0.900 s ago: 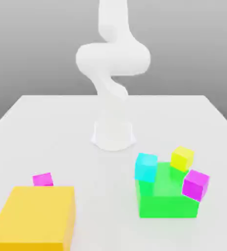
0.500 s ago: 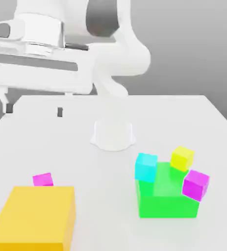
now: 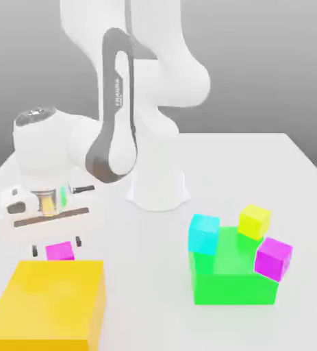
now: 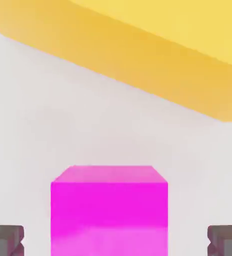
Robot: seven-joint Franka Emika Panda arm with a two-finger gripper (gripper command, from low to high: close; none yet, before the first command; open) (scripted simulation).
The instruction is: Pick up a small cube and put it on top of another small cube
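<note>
The pincer (image 3: 55, 245) hangs low over the white worktop (image 3: 270, 171), its two fingers spread wide apart and holding nothing. The small cube (image 3: 60, 251), bright magenta, sits on the worktop directly beneath the pincer, between the two fingertips (image 4: 6, 239) with a clear gap on each side. Just beyond it lies the big yellow block (image 3: 51, 301). Well away from the pincer, toward the exterior view's right, a second magenta cube (image 3: 273, 258) sits on top of the green block (image 3: 233, 277), together with a cyan cube (image 3: 204, 233) and a small yellow cube (image 3: 255, 221).
</note>
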